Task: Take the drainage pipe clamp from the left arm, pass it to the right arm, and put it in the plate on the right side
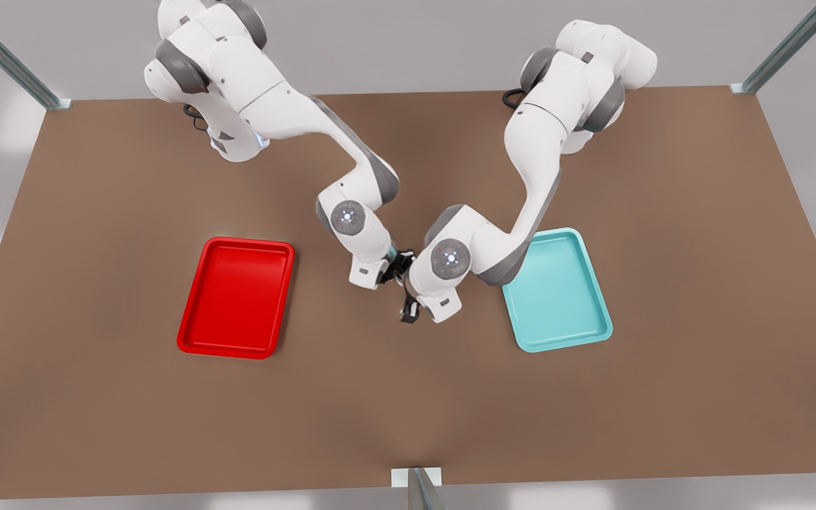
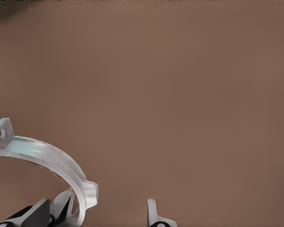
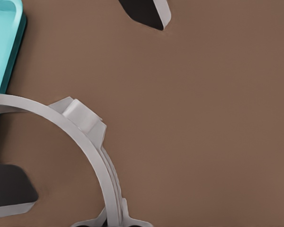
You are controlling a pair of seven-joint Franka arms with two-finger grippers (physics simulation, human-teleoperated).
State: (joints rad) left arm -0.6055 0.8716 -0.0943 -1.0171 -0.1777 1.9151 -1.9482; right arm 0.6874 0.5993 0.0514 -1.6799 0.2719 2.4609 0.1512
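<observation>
Handover above the desk [image 1: 408,411], clamp half cut off

The right hand [image 1: 397,266] grips the drainage pipe clamp [image 3: 92,142], its fingers mostly out of frame. The left hand [image 1: 408,312] hangs released beside it. The plate [image 1: 188,333] lies at 9 o'clock and the teal tray [image 1: 596,333] at 3.

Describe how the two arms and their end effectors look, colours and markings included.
Both are alike: glossy white rounded shells, grey joint sections, a round grey wrist cap with a small light dot, and a black cable loop at the base. The right arm stands on the front view's left, the left arm on its right. The right end effector and left end effector are small and black.
</observation>
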